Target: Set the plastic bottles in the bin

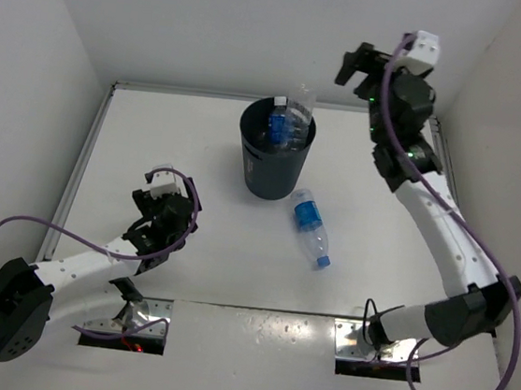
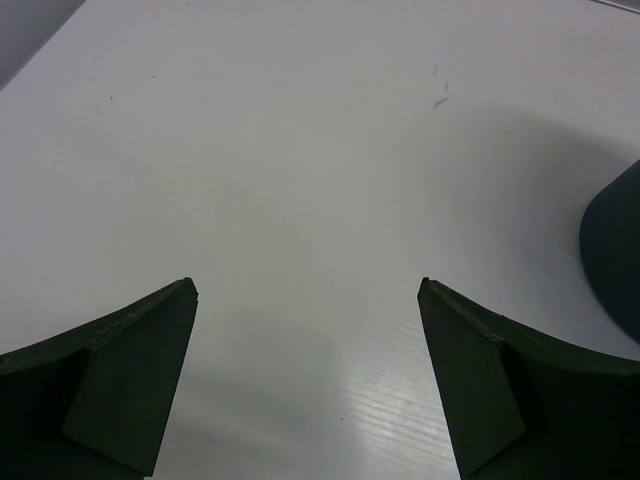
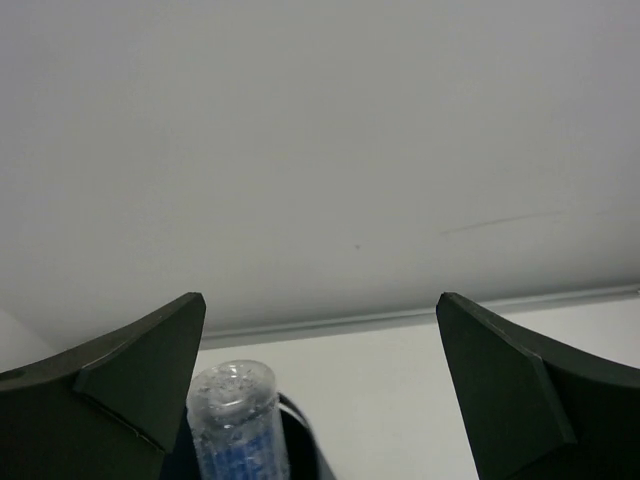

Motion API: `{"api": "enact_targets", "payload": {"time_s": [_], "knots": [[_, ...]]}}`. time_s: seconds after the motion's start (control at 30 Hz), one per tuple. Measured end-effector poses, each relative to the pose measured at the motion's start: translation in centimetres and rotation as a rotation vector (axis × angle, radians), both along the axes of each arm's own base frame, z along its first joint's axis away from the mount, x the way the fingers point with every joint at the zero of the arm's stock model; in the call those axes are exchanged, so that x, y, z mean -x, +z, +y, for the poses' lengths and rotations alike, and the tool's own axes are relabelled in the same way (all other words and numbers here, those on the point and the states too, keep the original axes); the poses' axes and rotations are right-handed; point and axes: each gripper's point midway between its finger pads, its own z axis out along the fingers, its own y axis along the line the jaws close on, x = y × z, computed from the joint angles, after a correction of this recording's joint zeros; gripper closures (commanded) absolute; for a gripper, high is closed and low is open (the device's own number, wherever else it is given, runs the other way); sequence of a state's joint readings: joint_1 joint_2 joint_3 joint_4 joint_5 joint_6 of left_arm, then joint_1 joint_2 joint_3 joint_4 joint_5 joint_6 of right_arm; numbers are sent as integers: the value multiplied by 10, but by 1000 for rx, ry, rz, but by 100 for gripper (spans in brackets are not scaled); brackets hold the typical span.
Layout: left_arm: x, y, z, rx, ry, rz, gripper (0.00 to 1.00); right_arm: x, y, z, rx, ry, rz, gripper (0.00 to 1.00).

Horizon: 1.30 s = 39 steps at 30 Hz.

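Though overhead only, bottle [image 1: 310,227] beside bin [image 1: 272,173].

The dark round bin [image 1: 272,173] stands upright, and clear bottles [image 1: 299,105] stick up out of its mouth. One blue-labelled bottle [image 1: 311,225] lies on its side just beside the bin.

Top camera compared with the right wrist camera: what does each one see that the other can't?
Only the top view shows the left arm, the whole bin, and a blue-labelled bottle lying on the table beside it. Only the right wrist view shows the inner faces of its fingers, wide apart with nothing between them. Both show the right gripper and an upright bottle sticking out of the bin.
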<state>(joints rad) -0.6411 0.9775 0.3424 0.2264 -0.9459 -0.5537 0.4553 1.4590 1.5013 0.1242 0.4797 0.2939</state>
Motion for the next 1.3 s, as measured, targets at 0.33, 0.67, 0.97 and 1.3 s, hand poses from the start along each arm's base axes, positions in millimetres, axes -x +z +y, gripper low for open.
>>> {"api": "enact_targets", "payload": {"time_s": [0.33,0.67,0.97,1.3], "knots": [[0,-1,-1,-6,-4,5,1,53,-163,-71,-64,19,399,0],[2,-9,-9,-46,-39,36,1,125,-332,-29,-48,233,801,0],[2,-11,-9,-56,-40,46,1,126,-403,6,-59,352,988,2],[1,-12,-10,-72,-50,53,1,106,-424,24,-102,402,1075,30]]}}
